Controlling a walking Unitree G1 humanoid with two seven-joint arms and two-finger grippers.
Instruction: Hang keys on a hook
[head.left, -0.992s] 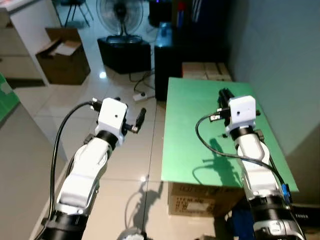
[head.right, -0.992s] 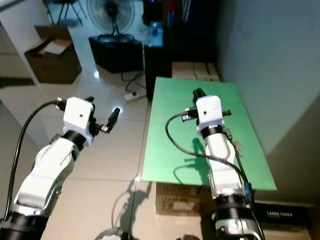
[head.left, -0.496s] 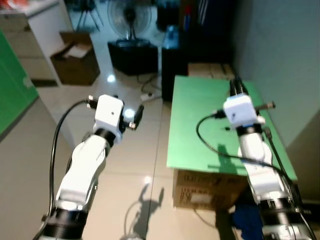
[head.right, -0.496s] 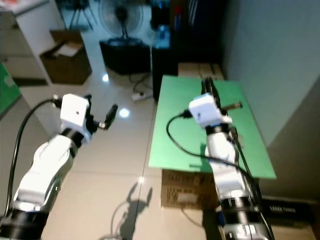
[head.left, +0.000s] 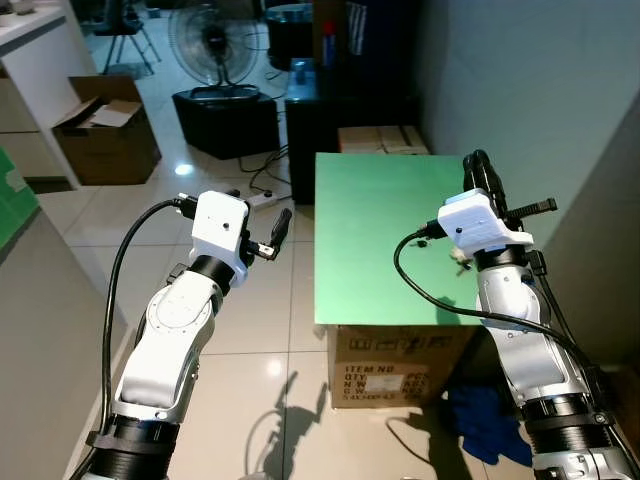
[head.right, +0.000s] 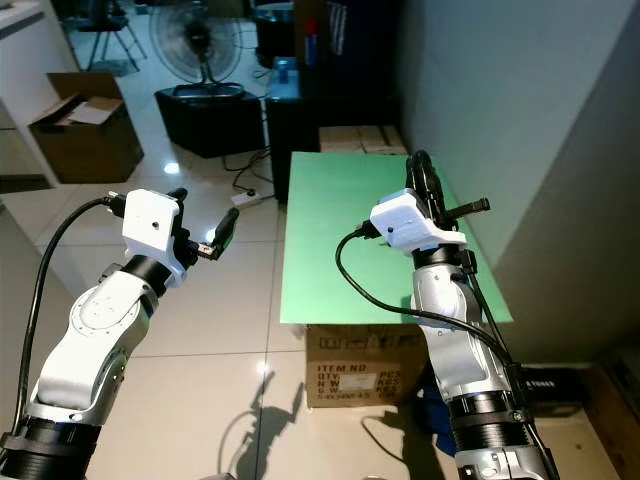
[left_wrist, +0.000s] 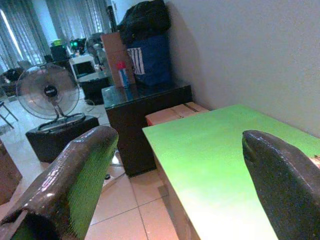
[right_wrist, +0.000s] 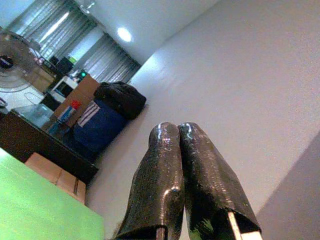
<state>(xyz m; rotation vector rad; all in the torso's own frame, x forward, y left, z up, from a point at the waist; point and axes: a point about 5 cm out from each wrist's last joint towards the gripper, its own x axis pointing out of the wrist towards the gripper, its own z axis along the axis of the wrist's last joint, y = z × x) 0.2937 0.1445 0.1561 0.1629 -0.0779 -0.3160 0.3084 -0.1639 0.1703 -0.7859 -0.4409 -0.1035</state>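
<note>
Green table (head.left: 370, 230) sits under the right gripper (head.left: 478, 168), fingers pressed together; left gripper (head.left: 268, 238) is spread.

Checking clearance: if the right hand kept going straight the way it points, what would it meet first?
Most likely the grey wall; the right hand, shut, points up past the green table toward it. Depth is unclear.

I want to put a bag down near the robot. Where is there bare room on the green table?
The green table is bare from its far edge by the cardboard boxes to its near edge above the carton. Its wall side is crowded: the right tool, fingers together, is raised there, with a small object under that arm. The left tool, open, is over the floor.
</note>
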